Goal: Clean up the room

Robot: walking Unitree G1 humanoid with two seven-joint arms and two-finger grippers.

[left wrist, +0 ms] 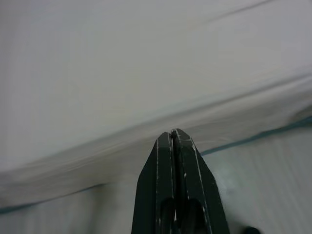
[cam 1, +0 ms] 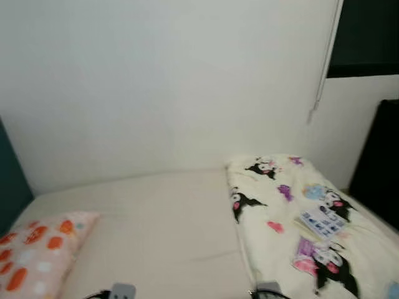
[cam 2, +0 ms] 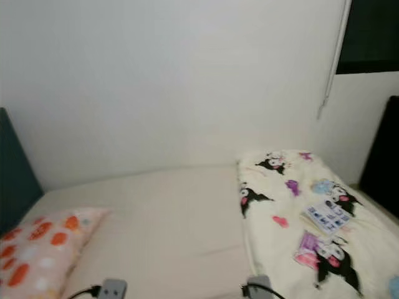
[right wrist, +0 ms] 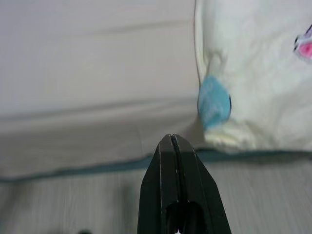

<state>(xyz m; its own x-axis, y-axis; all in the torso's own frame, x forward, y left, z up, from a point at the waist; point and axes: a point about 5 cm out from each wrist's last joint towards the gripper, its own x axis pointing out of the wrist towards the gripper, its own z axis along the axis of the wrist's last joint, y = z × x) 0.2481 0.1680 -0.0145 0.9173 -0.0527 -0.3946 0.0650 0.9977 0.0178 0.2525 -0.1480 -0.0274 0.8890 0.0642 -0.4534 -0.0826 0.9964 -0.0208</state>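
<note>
A bed with a cream sheet (cam 1: pixel 156 218) stands against a white wall. A white blanket (cam 1: pixel 299 224) printed with black and pink cartoon figures covers the bed's right side. At the left end lies a pink pillow (cam 1: pixel 37 249) with orange spots. My left gripper (left wrist: pixel 174 134) is shut, hanging low beside the mattress edge above a pale floor. My right gripper (right wrist: pixel 171 137) is also shut, near the bed's edge where a corner of the blanket (right wrist: pixel 253 73) with a blue patch hangs down. Both wrists show as grey tips at the bottom of the eye views.
A dark teal headboard (cam 2: pixel 15 174) stands at the left end of the bed. A dark panel (cam 1: pixel 380 162) rises at the right end. A white cord or rod (cam 1: pixel 324 62) hangs down the wall to the left of a dark window.
</note>
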